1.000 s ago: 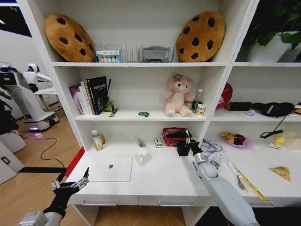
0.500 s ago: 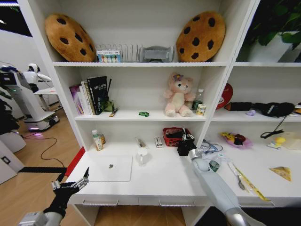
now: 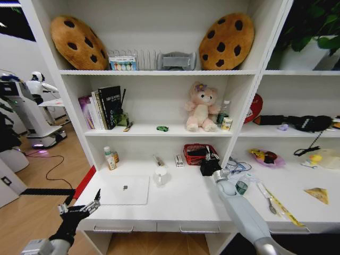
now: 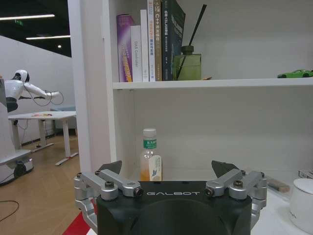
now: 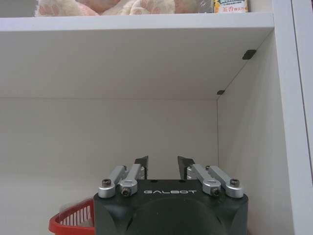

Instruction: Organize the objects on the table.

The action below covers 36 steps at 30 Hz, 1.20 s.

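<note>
1. Toward the back right of the white table [image 3: 186,204], under the lowest shelf, the right gripper [image 3: 209,159] reaches in beside a red basket [image 3: 195,154]. A black pen cup [image 3: 207,168] sits right at its fingers.

2. From the right wrist view, the right gripper's [image 5: 162,164] fingers stand narrow, with a small gap between the tips. Whether they pinch the cup's rim cannot be told, since the cup lies below what that camera sees.

3. Off the front left corner of the table, the left gripper [image 3: 79,208] hangs idle. The left wrist view shows its fingers [image 4: 108,169] spread wide with nothing between them.

4. On the left part of the table lies the thin silver laptop [image 3: 125,190], closed and flat. Behind it, near the shelving wall, stands a small white-capped bottle [image 3: 108,158]. A white mug [image 3: 160,176] stands near the middle.

5. One shelf higher, a small green toy car [image 3: 162,128] rests left of a pink plush bear [image 3: 201,108].

6. A likely risk: the cup stands just beside the red basket, so a sideways drift of the arm could knock the basket or tip the cup.

7. Another risk: a thin grip on the rim could let the cup swing or slip once lifted, and the shelf above leaves little room to raise it.
</note>
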Available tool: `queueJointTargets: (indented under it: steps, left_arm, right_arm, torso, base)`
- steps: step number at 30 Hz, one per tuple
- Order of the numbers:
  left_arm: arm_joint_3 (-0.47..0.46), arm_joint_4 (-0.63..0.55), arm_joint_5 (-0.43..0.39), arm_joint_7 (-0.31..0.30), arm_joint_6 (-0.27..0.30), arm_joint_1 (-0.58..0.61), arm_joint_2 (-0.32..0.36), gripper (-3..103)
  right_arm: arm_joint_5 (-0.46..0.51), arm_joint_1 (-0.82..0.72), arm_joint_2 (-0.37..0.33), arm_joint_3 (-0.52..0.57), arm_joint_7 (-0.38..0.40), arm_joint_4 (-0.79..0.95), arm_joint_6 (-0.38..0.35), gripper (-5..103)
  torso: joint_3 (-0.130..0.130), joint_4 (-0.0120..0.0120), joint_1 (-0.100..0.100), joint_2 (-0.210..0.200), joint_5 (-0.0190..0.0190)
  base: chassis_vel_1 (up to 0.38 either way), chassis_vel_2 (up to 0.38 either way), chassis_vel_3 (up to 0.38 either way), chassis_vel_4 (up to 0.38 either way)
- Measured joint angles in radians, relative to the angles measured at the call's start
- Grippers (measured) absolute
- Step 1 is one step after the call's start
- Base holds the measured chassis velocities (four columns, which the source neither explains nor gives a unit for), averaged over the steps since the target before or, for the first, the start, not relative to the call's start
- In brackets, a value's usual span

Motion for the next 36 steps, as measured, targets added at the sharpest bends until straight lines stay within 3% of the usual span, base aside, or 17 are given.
queueJointTargets:
  steps: [1,2,6,7,9,11,14,16,20,26,29,30,33,34,36]
  left_arm:
    - [0.0,0.0,0.0,0.0,0.0,0.0,0.0,100]
    - [0.0,0.0,0.0,0.0,0.0,0.0,0.0,100]
    - [0.0,0.0,0.0,0.0,0.0,0.0,0.0,100]
    - [0.0,0.0,0.0,0.0,0.0,0.0,0.0,100]
    - [0.0,0.0,0.0,0.0,0.0,0.0,0.0,100]
    - [0.0,0.0,0.0,0.0,0.0,0.0,0.0,100]
    - [0.0,0.0,0.0,0.0,0.0,0.0,0.0,100]
    - [0.0,0.0,0.0,0.0,0.0,0.0,0.0,100]
    - [0.0,0.0,0.0,0.0,0.0,0.0,0.0,100]
    - [0.0,0.0,0.0,0.0,0.0,0.0,0.0,100]
    - [0.0,0.0,0.0,0.0,0.0,0.0,0.0,100]
    - [0.0,0.0,0.0,0.0,0.0,0.0,0.0,100]
    - [0.0,0.0,0.0,0.0,0.0,0.0,0.0,100]
    - [0.0,0.0,0.0,0.0,0.0,0.0,0.0,100]
    - [0.0,0.0,0.0,0.0,0.0,0.0,0.0,100]
  right_arm:
    - [0.001,-0.005,-0.005,0.0,-0.002,0.006,-0.002,38]
    - [0.008,-0.014,-0.015,0.0,-0.004,0.02,-0.005,49]
    - [0.031,-0.041,-0.036,0.004,-0.006,0.068,-0.022,54]
    - [0.054,-0.072,-0.055,0.007,-0.019,0.12,-0.041,65]
    - [0.07,-0.101,-0.071,0.007,-0.026,0.166,-0.054,71]
    - [0.088,-0.173,-0.115,0.005,-0.002,0.289,-0.11,82]
    - [0.101,-0.216,-0.137,0.002,0.026,0.361,-0.145,87]
    - [0.126,-0.273,-0.162,0.003,0.066,0.47,-0.19,96]
    - [0.164,-0.351,-0.18,0.022,0.101,0.582,-0.234,100]
    - [0.249,-0.545,-0.195,0.067,0.222,0.744,-0.345,100]
    - [0.309,-0.606,-0.198,0.077,0.303,0.788,-0.44,100]
    - [0.309,-0.606,-0.198,0.077,0.303,0.788,-0.44,100]
    - [0.358,-0.601,-0.209,0.1,0.379,0.776,-0.551,100]
    - [0.358,-0.601,-0.209,0.1,0.379,0.776,-0.551,100]
    - [0.434,-0.548,-0.231,0.105,0.39,0.736,-0.614,100]
  torso:
    - [0.0,0.0,0.0,0.0,0.0]
    - [0.0,-0.0001,0.0,0.0,0.0]
    - [0.0,0.0001,0.0,0.0,0.0001]
    - [0.0,0.0,0.0,0.0,-0.0001]
    - [0.0,-0.0002,0.0,0.0,0.0]
    - [0.0,-0.0002,0.0,0.0,-0.0003]
    - [0.0,-0.0005,0.0,0.0,0.0002]
    - [0.0,0.0,0.0,0.0,-0.0002]
    - [0.0,0.0001,0.0,0.0,0.0]
    - [0.0,-0.0005,0.0,0.0,0.0002]
    - [0.0,-0.0005,0.0,0.0,0.0]
    - [0.0,-0.0005,0.0,0.0,0.0]
    - [0.0,-0.0002,0.0,0.0,0.0]
    - [0.0,-0.0002,0.0,0.0,0.0]
    - [0.0,-0.0001,0.0,0.0,0.0001]
  base:
    - [0.0,0.0,0.0,0.0]
    - [0.0,0.0,0.0,0.0]
    - [0.0,0.0,0.0,0.0]
    - [0.0,0.0,0.0,0.0]
    - [0.0,0.0,0.0,0.0]
    - [0.0,0.0,0.0,0.0]
    - [0.0,0.0,0.0,0.0]
    - [0.0,0.0,0.0,0.0]
    - [0.0,0.0,0.0,0.0]
    - [0.0,0.0,0.0,0.0]
    - [0.0,0.0,0.0,0.0]
    - [0.0,0.0,0.0,0.0]
    - [0.0,0.0,0.0,0.0]
    - [0.0,0.0,0.0,0.0]
    - [0.0,0.0,0.0,0.0]
